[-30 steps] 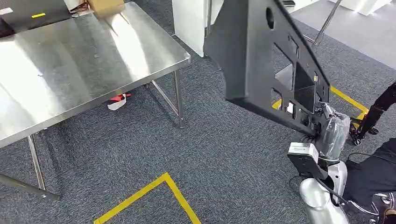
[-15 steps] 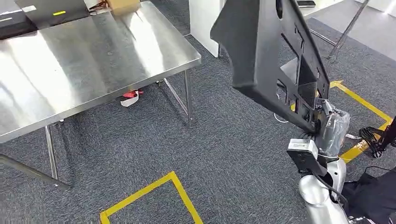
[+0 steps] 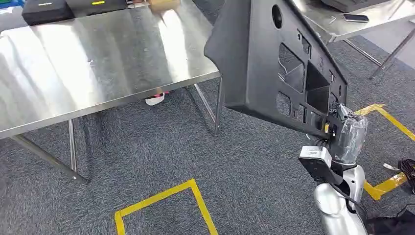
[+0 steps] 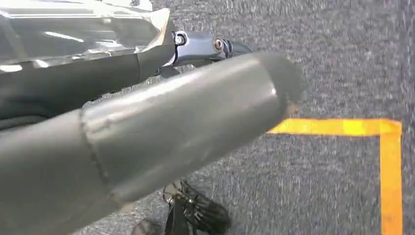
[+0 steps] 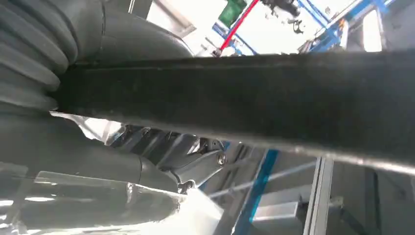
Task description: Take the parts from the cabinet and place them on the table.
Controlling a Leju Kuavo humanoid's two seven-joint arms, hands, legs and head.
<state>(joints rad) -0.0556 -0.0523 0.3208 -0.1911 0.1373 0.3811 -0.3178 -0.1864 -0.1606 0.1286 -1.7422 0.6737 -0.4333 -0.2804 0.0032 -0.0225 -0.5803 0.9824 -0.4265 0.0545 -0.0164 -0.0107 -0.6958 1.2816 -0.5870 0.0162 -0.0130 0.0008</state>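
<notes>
1. Against the frame a second ago we see the whole scene shifted – the camera has turned, so the steel table (image 3: 98,63) now fills more of the upper left, and a second table with a phone (image 3: 356,18) has come into the top right
2. The black panel (image 3: 264,63) sits as before relative to the arm: raised in the air, tilted, right of the table and clear of it
3. Our right hand (image 3: 348,134), wrapped in clear plastic, grips the panel's lower edge – the wrist view shows that edge running across the hand (image 5: 73,122)
4. The left hand (image 4: 122,142) hangs over carpet and yellow tape (image 4: 362,128); whether its fingers are spread we cannot tell
</notes>
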